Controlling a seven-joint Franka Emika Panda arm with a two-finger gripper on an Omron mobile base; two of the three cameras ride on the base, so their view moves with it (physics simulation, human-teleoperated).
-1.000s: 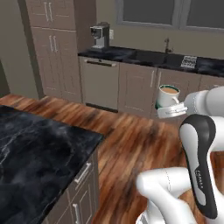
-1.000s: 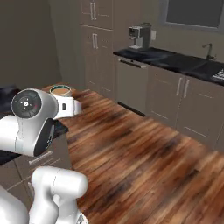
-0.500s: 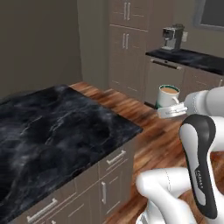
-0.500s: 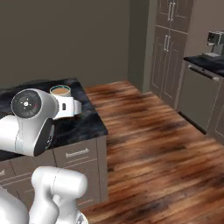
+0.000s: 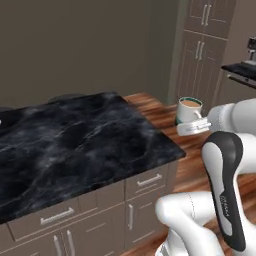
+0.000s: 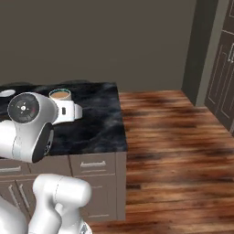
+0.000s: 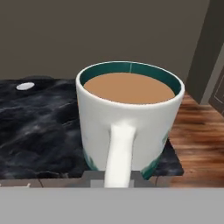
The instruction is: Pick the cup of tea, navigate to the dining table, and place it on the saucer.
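Observation:
The cup of tea (image 5: pixel 190 109), white with a teal-green band and light brown liquid, is held upright in the air by my gripper (image 5: pixel 188 124), which is shut on it. In the left base view it hangs just off the right corner of the dining table (image 5: pixel 75 145), a glossy black marble top. From the right base side the cup of tea (image 6: pixel 60 94) appears over the dining table (image 6: pixel 103 119). The saucer (image 6: pixel 7 93) lies far off at the left end. In the hand view the cup of tea (image 7: pixel 131 109) looms close, handle toward me, with the saucer (image 7: pixel 25 86) small at the upper left.
Grey drawers (image 5: pixel 150 181) run under the table top. Tall grey cabinets (image 5: pixel 205 35) and a dark kitchen counter (image 5: pixel 242 70) stand at the right. Wooden floor (image 6: pixel 173 137) stretches to the right of the table. A plain wall rises behind.
The whole picture has swung: the base has turned and driven, so the kitchen counter slid off to the right and the black table now lies ahead. The cup stays held.

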